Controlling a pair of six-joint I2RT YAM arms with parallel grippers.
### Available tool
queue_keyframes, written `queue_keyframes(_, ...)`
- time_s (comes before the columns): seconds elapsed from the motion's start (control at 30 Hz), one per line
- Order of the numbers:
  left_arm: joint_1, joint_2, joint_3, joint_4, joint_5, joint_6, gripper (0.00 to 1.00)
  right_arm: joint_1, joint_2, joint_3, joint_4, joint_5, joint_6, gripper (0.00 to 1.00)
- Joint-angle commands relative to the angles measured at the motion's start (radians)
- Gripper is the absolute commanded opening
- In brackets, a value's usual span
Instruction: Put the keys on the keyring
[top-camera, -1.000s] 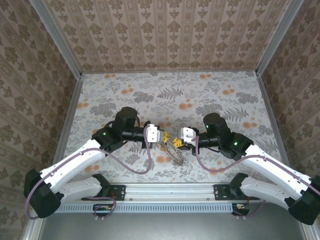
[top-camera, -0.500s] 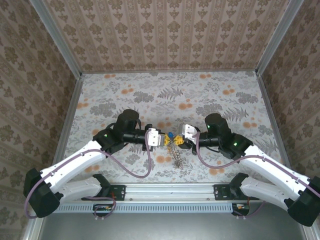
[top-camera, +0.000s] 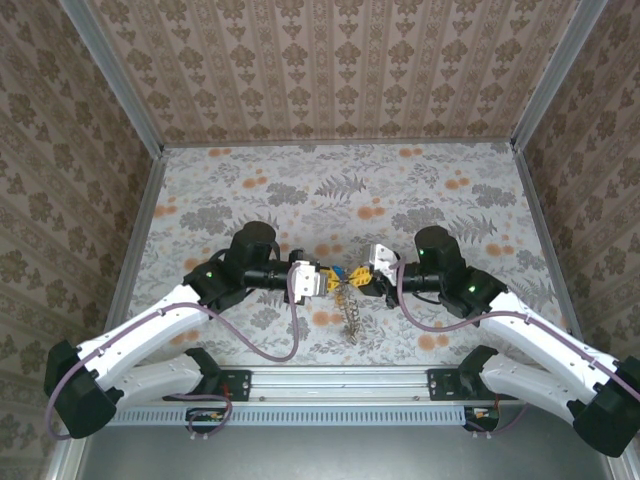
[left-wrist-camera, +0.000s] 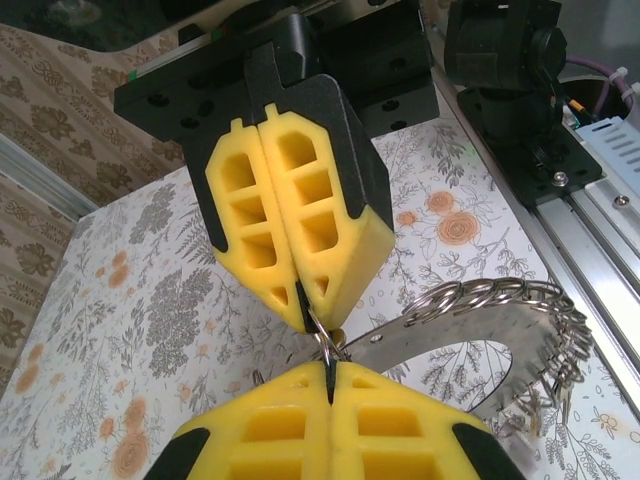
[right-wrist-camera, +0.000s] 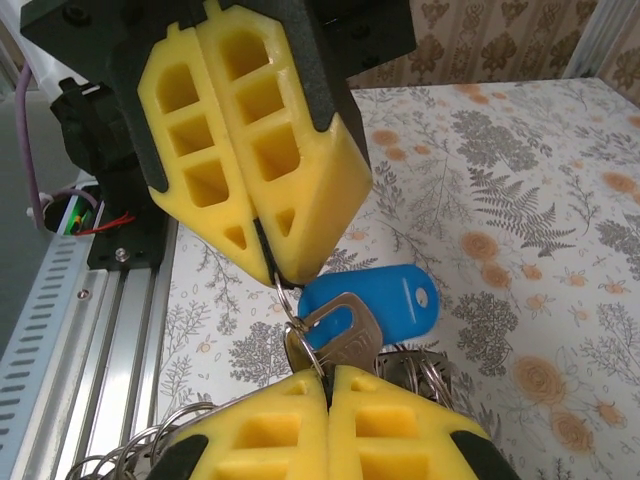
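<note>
From above, the left fingers (top-camera: 322, 281) and right fingers (top-camera: 367, 279) have stayed closed over the last second and now meet nose to nose at the keyring (top-camera: 349, 314). Its chain trails toward the arm bases over the desk (top-camera: 450, 200), with a blue key (top-camera: 341, 270) just behind it. Left wrist cam: both pairs are pressed together, each pinching the thin ring from opposite sides. Right wrist cam: same pinch, and the blue key plus a metal key (right-wrist-camera: 345, 335) look threaded on right beside it, so I'd guess a regrip, not done yet.

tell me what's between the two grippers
The keyring, pinched by the left gripper and right gripper, spans the short gap, carrying a blue-headed key; its chain hangs below. The top and wrist views show it.
</note>
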Motion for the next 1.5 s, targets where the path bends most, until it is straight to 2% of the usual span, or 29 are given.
queue_keyframes(0.0,-0.015,-0.013,-0.017,0.001,0.014,0.035,0.0,-0.022,-0.032,-0.006,0.101,-0.039,0.056,0.0)
queue_keyframes(0.4,-0.024,-0.028,-0.058,0.074,-0.091,-0.004,0.0,-0.07,-0.062,-0.057,0.241,-0.071,0.168,0.0)
queue_keyframes(0.57,-0.024,-0.002,-0.06,0.12,-0.128,-0.095,0.0,-0.07,-0.073,-0.068,0.287,-0.081,0.188,0.0)
queue_keyframes(0.77,-0.024,0.017,-0.057,0.202,-0.147,-0.22,0.32,-0.07,-0.076,-0.075,0.309,-0.074,0.194,0.0)
queue_keyframes(0.93,-0.023,0.02,-0.061,0.27,-0.147,-0.302,0.4,-0.07,-0.074,-0.081,0.319,-0.07,0.195,0.0)
queue_keyframes(1.07,-0.02,0.025,-0.066,0.333,-0.152,-0.364,0.41,-0.068,-0.076,-0.087,0.325,-0.066,0.194,0.0)
queue_keyframes(1.17,-0.02,0.03,-0.067,0.36,-0.139,-0.385,0.37,-0.068,-0.077,-0.093,0.334,-0.057,0.198,0.0)
queue_keyframes(1.3,-0.022,0.042,-0.062,0.349,-0.117,-0.387,0.26,-0.068,-0.086,-0.103,0.348,-0.048,0.205,0.0)
queue_keyframes(1.47,-0.02,0.05,-0.055,0.291,-0.158,-0.383,0.26,-0.068,-0.099,-0.111,0.348,-0.04,0.202,0.0)
